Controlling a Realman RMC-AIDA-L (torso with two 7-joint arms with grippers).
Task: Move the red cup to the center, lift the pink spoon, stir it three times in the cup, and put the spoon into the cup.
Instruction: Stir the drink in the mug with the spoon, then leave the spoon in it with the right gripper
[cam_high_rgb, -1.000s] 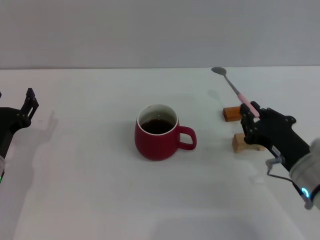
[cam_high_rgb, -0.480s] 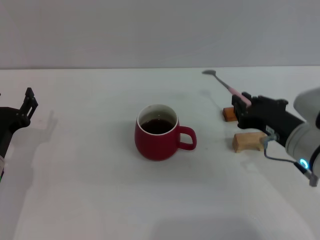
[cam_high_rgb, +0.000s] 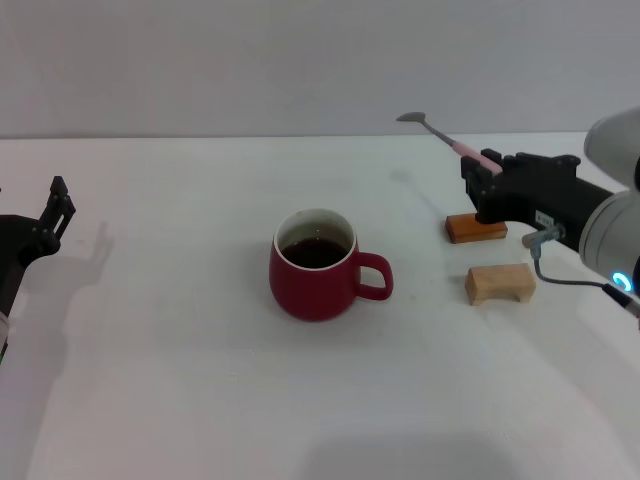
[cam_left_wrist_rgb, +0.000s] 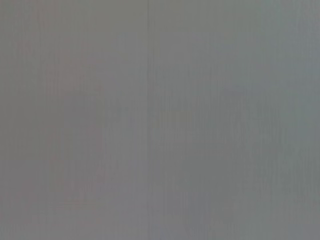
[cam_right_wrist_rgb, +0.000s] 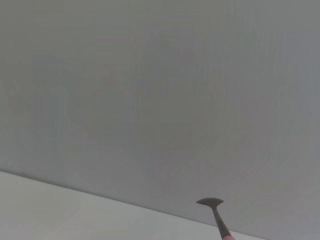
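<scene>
The red cup (cam_high_rgb: 315, 264) stands upright at the middle of the white table, with dark liquid inside and its handle toward my right. My right gripper (cam_high_rgb: 483, 178) is at the right, raised above the table, shut on the pink spoon (cam_high_rgb: 452, 142). The spoon's silver bowl points up and away toward the back wall. The spoon's bowl and neck also show in the right wrist view (cam_right_wrist_rgb: 214, 210). My left gripper (cam_high_rgb: 58, 212) is parked at the far left edge, low over the table. The left wrist view shows only a blank grey surface.
Two small wooden blocks lie on the table at the right: an orange-brown one (cam_high_rgb: 476, 228) just under my right gripper and a pale one (cam_high_rgb: 499, 283) nearer the front. The white table (cam_high_rgb: 180, 380) runs back to a grey wall.
My right gripper has risen from the blocks with the spoon and turned more level. The spoon's bowl has moved up and left. The cup and my left arm have not moved.
</scene>
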